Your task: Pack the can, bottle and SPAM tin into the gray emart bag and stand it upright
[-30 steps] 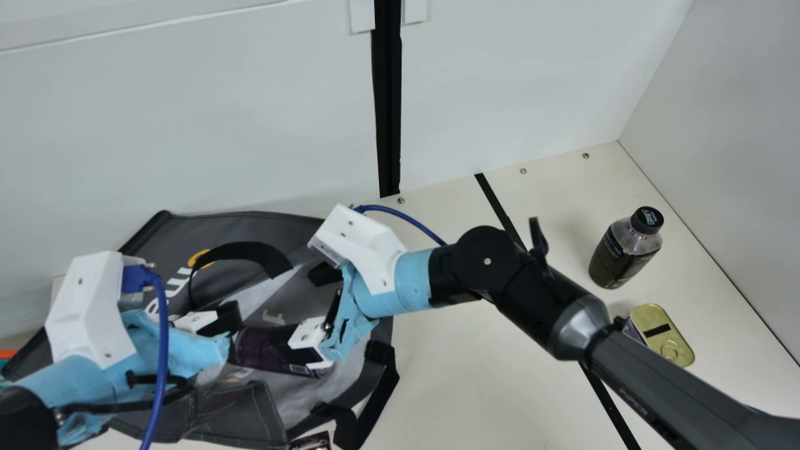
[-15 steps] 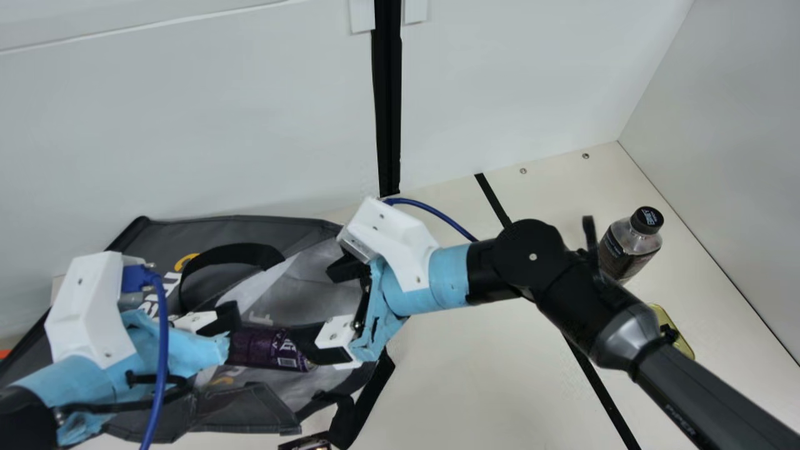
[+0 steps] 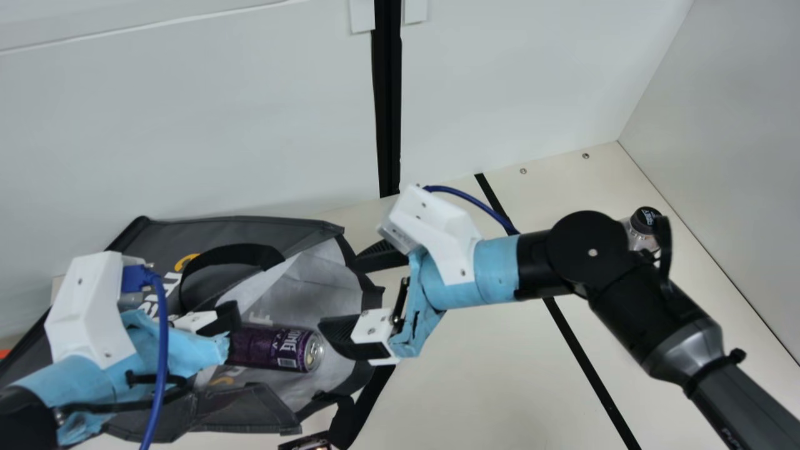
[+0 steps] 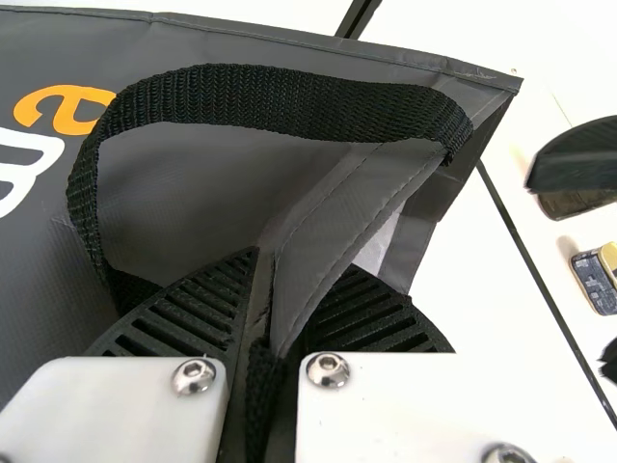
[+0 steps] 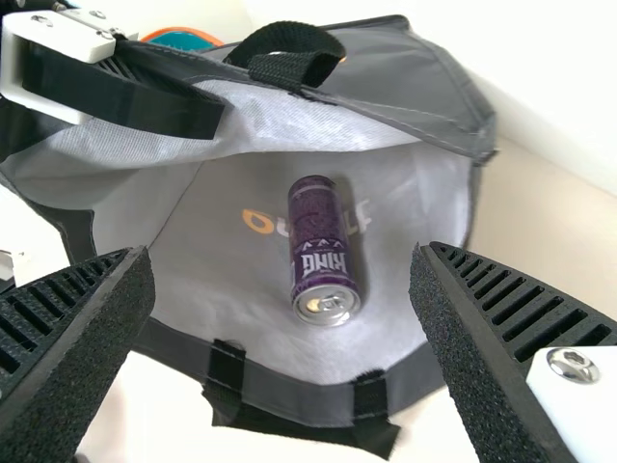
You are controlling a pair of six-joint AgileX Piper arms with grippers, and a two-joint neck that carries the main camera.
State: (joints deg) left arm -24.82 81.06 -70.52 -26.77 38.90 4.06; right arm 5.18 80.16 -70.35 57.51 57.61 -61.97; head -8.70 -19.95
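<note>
1 purple can [image 5: 318, 231] lies inside the open gray bag [image 5: 400, 82].

Soft, bright light spreads evenly, though the table [image 4: 492, 318] (in the left wrist view) glares white.

A robotics lab, by its arms [image 3: 653, 322] (and plain white panels [image 3: 187, 125])
</note>
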